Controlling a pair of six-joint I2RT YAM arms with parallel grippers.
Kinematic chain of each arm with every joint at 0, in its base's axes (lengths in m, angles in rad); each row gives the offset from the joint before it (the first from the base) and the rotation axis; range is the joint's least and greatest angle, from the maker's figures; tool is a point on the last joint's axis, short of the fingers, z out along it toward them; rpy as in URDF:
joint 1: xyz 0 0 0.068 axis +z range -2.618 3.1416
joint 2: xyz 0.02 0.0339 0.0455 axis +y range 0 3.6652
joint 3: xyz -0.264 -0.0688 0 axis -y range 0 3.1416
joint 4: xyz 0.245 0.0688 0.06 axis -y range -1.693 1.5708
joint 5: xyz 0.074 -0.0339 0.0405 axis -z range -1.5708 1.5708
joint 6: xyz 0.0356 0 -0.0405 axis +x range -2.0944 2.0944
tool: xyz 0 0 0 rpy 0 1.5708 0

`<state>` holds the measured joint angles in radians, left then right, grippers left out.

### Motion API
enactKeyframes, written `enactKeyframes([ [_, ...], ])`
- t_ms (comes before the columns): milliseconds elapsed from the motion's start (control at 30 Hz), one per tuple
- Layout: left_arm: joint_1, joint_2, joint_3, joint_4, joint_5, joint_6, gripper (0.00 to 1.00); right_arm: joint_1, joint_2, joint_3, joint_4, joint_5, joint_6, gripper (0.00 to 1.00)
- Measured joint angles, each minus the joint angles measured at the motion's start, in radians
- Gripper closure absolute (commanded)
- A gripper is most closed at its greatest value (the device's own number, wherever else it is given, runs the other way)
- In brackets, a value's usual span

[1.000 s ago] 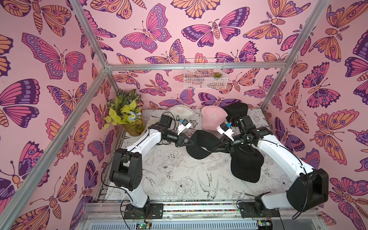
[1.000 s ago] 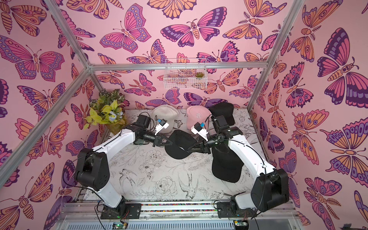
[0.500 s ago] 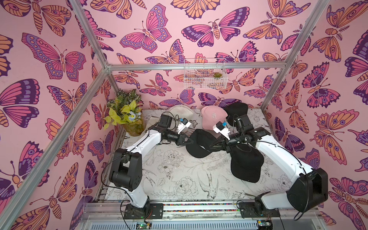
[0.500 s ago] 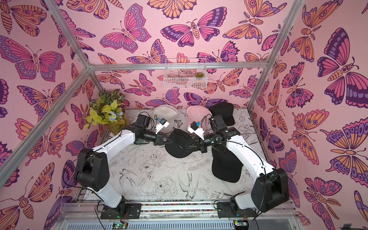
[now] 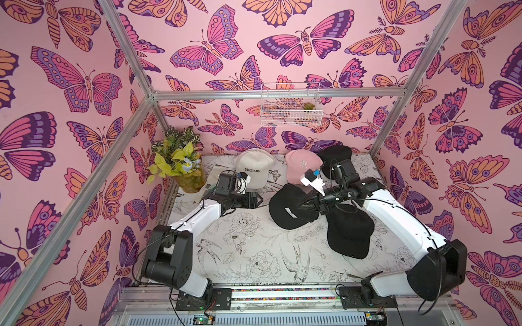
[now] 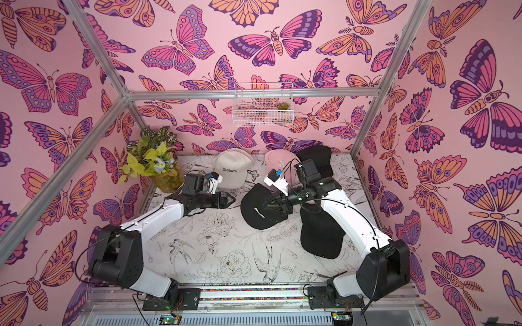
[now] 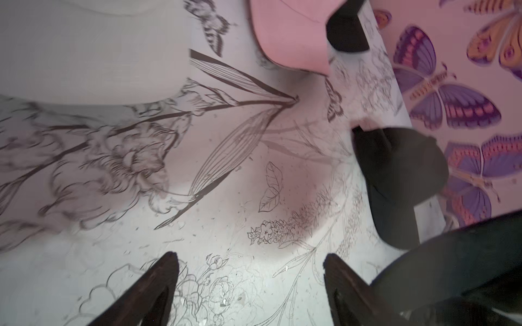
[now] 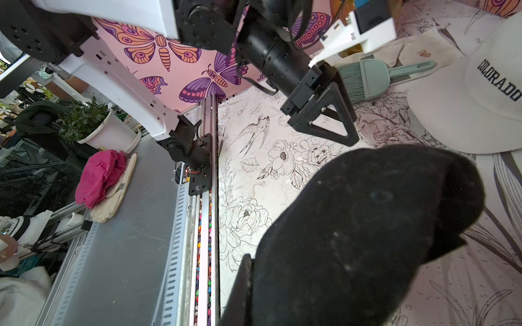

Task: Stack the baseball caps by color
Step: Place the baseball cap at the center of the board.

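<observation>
On the printed table (image 5: 248, 225) are set a plant (image 5: 190, 180), a cream cap (image 5: 254, 169), a pink cap (image 5: 300, 166), a back black cap (image 5: 336, 153) and a front black cap (image 5: 350, 234); contact of the patched cap (image 5: 291, 209) cannot be told.

We see both arms reaching inward, facing each other, elbows bent. The left arm (image 5: 197, 214) runs low and nearly level, and its left gripper (image 5: 258, 199) points toward the middle with jaws spread wide and nothing between them. The right arm (image 5: 395, 220) angles in from the opposite side, its right gripper (image 5: 302, 203) pinched tight on the black cap (image 5: 285, 217) beneath it.
</observation>
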<state>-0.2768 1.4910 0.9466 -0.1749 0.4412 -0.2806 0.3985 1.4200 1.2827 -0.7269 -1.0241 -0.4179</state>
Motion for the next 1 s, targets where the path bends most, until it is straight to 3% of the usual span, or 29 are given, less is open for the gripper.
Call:
enactKeyframes([
  [167,0.000,-0.151,-0.069,0.042,-0.221,-0.095,0.00,0.023,0.060,0.056,-0.073,-0.002,-0.011,1.00],
  [467,0.008,-0.308,-0.170,0.052,-0.534,-0.174,0.00,0.099,0.269,0.232,-0.338,0.000,-0.128,1.00],
  [733,0.017,-0.346,-0.214,0.051,-0.626,-0.206,0.00,0.117,0.555,0.484,-0.581,0.047,-0.265,0.98],
  [1000,0.019,-0.353,-0.264,0.048,-0.614,-0.255,0.00,0.103,0.926,0.944,-0.807,0.175,-0.349,0.96],
])
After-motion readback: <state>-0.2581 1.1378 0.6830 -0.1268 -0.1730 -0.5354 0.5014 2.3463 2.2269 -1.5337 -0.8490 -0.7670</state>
